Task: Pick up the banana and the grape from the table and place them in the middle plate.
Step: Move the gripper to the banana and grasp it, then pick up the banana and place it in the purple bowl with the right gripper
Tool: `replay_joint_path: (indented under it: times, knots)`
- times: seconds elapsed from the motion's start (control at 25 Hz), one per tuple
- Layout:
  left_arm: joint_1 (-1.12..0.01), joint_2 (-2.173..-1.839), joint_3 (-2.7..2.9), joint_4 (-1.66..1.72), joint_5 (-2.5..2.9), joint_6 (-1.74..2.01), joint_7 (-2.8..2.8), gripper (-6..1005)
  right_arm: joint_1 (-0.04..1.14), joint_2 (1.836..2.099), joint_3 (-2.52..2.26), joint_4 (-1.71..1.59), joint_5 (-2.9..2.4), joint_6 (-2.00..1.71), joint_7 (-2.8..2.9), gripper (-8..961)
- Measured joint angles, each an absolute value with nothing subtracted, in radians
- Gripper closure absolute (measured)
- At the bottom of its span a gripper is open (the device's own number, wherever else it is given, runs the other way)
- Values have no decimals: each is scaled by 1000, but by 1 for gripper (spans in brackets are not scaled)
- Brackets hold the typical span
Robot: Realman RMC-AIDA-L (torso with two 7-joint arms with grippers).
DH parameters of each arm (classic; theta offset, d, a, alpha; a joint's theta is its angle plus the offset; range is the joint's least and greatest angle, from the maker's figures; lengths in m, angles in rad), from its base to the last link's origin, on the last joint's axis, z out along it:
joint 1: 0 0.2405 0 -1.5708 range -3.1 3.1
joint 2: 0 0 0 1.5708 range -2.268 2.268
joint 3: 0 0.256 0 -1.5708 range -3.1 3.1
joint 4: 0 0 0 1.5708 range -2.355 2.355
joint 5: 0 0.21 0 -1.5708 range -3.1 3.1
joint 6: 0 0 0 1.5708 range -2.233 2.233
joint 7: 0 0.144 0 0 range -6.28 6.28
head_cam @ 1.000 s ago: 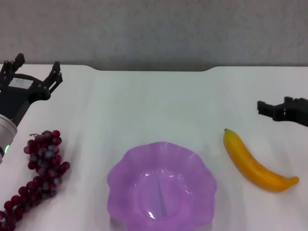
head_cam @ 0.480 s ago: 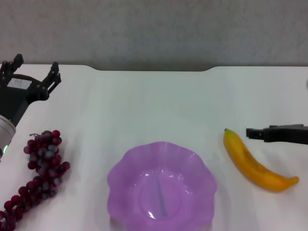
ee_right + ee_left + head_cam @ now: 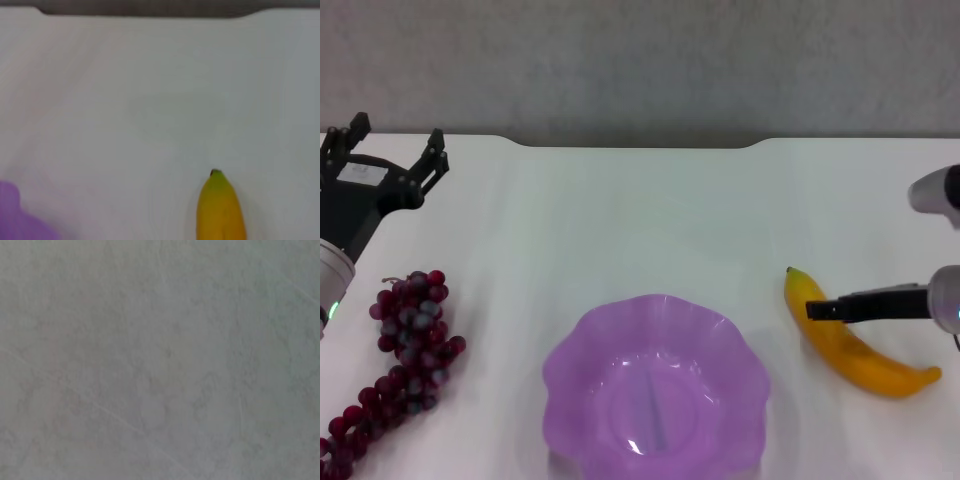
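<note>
No brand, label or readable writing shows anywhere; a small pale patch sits on the body of the left gripper point(image 3: 386, 158), but nothing on it can be made out.

The right gripper point(image 3: 817, 310) reaches in from the right edge over the white table point(image 3: 650, 210), its dark tip lying across the upper part of the banana point(image 3: 850, 340). Seen edge-on, its fingers cannot be told as apart or together, and whether it touches the fruit is unclear. The banana lies directly under and just in front of that tip, slanting away toward the arm's side, its small dark-green end just beyond the tip in the right wrist view point(image 3: 220, 210). The purple plate point(image 3: 582, 350) sits to the gripper's left, apart from the banana, with bare table between them.

The left gripper is parked at the far left, fingers spread wide, holding nothing. The grape bunch point(image 3: 405, 350) lies below it, nearer the robot, left of the plate.
</note>
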State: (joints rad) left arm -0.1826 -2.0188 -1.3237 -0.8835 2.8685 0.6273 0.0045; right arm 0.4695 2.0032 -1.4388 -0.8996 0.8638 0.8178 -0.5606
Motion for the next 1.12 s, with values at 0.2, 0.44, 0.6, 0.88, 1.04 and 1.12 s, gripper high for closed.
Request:
replay_joint_path:
  times: [0.2,0.44,0.6,0.88,1.04,1.12]
  knots:
    - [-183,-2020,-1322,-886,2869,627,5,120,522,2003,-1436,-813,864,820,-578,184]
    - [-183,-2021,-1319,-895,2867,627,5,120,582,2002,-1426,-703,866,806,-608,185]
    - [-183,-2022,-1319,-896,2867,627,5,120,596,2003,-1425,-681,860,803,-610,185]
    - [-183,-2022,-1319,-896,2865,632,5,120,596,2003,-1421,-679,859,795,-601,351]
    - [-182,-2022,-1319,-896,2865,631,5,120,588,2003,-1401,-679,859,776,-601,396]
    - [-182,-2022,-1319,-896,2866,631,5,120,583,2003,-1398,-679,859,769,-602,419]
